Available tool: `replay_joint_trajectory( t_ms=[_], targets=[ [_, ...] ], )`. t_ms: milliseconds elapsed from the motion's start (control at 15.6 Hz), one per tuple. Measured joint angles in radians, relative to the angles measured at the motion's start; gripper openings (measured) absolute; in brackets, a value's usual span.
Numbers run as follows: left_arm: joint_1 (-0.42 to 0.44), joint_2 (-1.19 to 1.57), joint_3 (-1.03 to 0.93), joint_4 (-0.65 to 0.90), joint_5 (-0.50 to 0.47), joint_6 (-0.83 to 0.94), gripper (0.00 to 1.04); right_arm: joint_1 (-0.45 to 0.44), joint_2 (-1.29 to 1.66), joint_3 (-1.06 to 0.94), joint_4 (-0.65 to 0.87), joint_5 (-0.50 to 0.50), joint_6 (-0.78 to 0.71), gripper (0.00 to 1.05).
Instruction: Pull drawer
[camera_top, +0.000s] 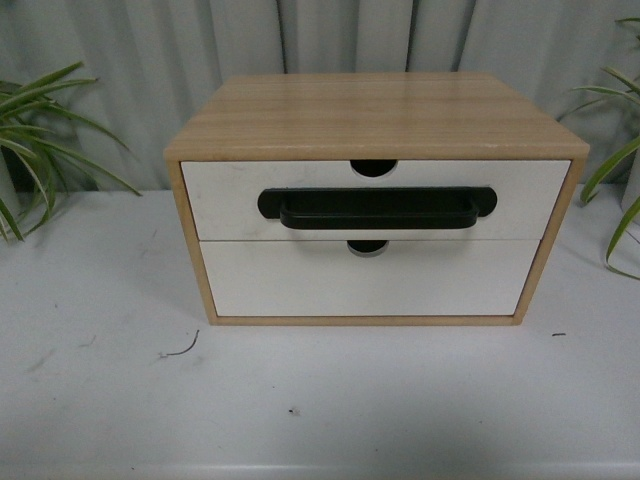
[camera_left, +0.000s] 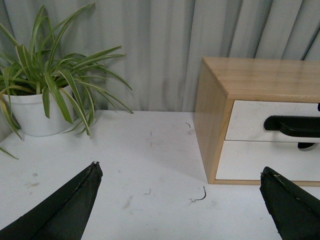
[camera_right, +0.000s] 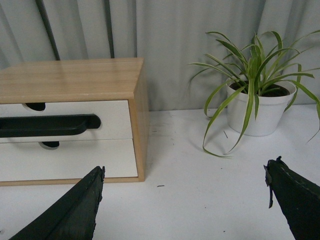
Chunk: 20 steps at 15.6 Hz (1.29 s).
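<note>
A light wood cabinet (camera_top: 375, 115) stands at the middle of the white table. Its upper drawer (camera_top: 225, 195) has a white front, a long black bar handle (camera_top: 376, 208) and a half-round notch (camera_top: 374, 167) in its top edge; it sits shut, flush with the frame. Neither arm shows in the front view. In the left wrist view my left gripper (camera_left: 180, 172) is open over bare table, left of and short of the cabinet (camera_left: 215, 110); the handle (camera_left: 295, 125) shows at the edge. My right gripper (camera_right: 185, 172) is open, right of the cabinet (camera_right: 75, 80), handle (camera_right: 47, 125) off to one side.
Below the handled drawer is a plain white drawer (camera_top: 365, 280) with no handle. A potted plant (camera_left: 35, 107) stands left of the cabinet and another (camera_right: 260, 112) right of it. Grey curtain behind. A small curved dark scratch marks the table in front.
</note>
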Motion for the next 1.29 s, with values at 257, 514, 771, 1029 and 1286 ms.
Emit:
replay_joint_trajectory(
  t_ms=[257,514,771,1029,1286],
  targets=[
    [0.000,0.000,0.000,0.000,0.000,0.000,0.98,0.000,0.000,0.000,0.000,0.000,0.000,0.98],
    [0.000,0.000,0.000,0.000,0.000,0.000,0.98,0.000,0.000,0.000,0.000,0.000,0.000,0.98],
    [0.000,0.000,0.000,0.000,0.000,0.000,0.98,0.000,0.000,0.000,0.000,0.000,0.000,0.98],
    [0.000,0.000,0.000,0.000,0.000,0.000,0.98,0.000,0.000,0.000,0.000,0.000,0.000,0.98],
    [0.000,0.000,0.000,0.000,0.000,0.000,0.98,0.000,0.000,0.000,0.000,0.000,0.000,0.98]
  ],
)
